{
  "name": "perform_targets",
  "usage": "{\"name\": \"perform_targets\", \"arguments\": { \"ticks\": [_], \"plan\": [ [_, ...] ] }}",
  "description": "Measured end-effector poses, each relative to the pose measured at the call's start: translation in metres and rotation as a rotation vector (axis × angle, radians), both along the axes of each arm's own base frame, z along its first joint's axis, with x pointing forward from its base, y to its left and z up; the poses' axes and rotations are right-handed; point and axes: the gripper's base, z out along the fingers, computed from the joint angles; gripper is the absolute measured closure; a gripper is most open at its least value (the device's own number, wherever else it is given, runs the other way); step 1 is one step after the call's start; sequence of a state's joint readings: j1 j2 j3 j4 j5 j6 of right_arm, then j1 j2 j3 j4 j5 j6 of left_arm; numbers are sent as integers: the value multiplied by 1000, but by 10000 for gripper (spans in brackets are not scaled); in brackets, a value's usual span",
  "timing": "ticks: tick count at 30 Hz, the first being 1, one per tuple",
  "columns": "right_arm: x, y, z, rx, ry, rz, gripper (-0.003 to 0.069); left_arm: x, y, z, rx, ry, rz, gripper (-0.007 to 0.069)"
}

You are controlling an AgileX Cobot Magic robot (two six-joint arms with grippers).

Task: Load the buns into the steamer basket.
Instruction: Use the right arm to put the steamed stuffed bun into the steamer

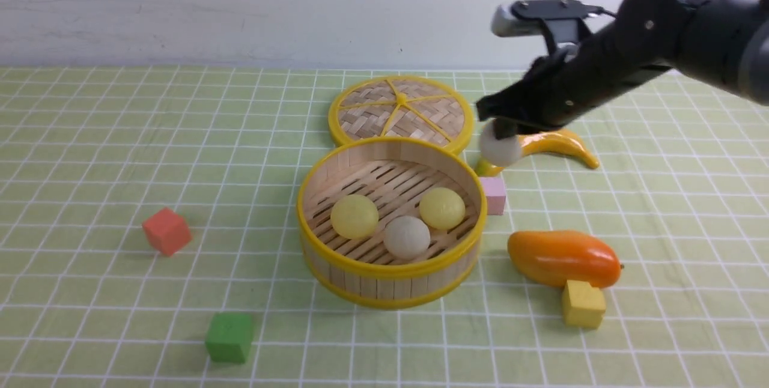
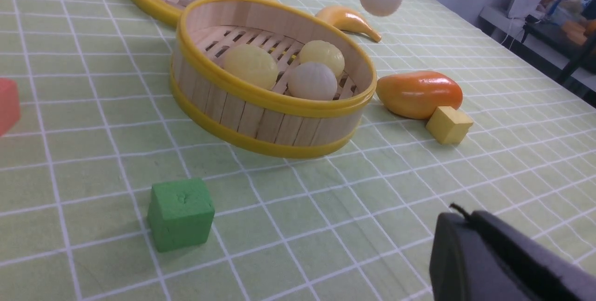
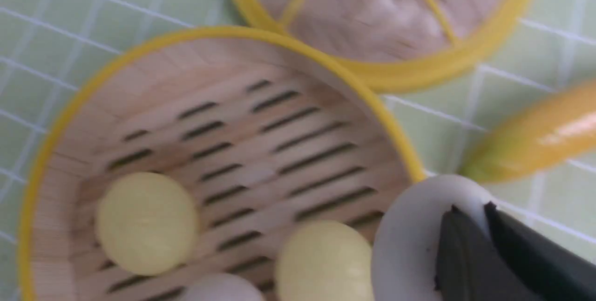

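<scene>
Bun [image 1: 500, 149] held beside steamer basket [image 1: 384, 289]

Right gripper [image 1: 500, 128] clamps the off-white bun by its crown, aloft near the basket's far-right rim; three buns [image 1: 407, 236] lie inside. It appears light and smooth, liable to slip from a shallow pinch. Banana [image 1: 565, 145] and pink cube [image 1: 495, 194] sit beneath; nothing bars the rim. Left gripper [image 2: 489, 249], barely visible, is closed.

No legible text, apparently.
</scene>
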State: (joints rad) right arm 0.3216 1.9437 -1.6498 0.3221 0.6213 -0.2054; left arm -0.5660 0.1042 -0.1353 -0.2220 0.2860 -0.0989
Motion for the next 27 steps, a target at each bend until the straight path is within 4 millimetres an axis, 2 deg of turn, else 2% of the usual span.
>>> {"name": "perform_targets", "arguments": {
  "ticks": [3,4,7,8,9,13,14,15,17,19,21,22,23,25,27],
  "plan": [
    [3,35,-8,10,-56,64,640,0,0,0,0,0,0,637],
    [3,37,-9,11,-58,66,640,0,0,0,0,0,0,636],
    [13,63,-34,18,-87,84,629,0,0,0,0,0,0,632],
    [14,63,-36,18,-88,84,628,0,0,0,0,0,0,631],
    [17,69,-47,18,-98,81,615,0,0,0,0,0,0,630],
    [25,77,-73,13,-116,70,554,0,0,0,0,0,0,627],
    [26,79,-78,10,-113,71,512,0,0,0,0,0,0,627],
    [26,79,-79,10,-112,71,505,0,0,0,0,0,0,627],
    [26,81,-83,7,-105,74,413,0,0,0,0,0,0,624],
    [25,82,-83,5,-99,80,324,0,0,0,0,0,0,624],
    [24,83,-81,5,-98,83,286,0,0,0,0,0,0,624],
    [20,83,-73,4,-86,95,223,0,0,0,0,0,0,624],
    [19,83,-71,4,-85,97,217,0,0,0,0,0,0,624],
    [9,80,-47,5,-68,122,156,0,0,0,0,0,0,622],
    [-6,75,-16,2,-50,152,137,0,0,0,0,0,0,621]
  ]
}}
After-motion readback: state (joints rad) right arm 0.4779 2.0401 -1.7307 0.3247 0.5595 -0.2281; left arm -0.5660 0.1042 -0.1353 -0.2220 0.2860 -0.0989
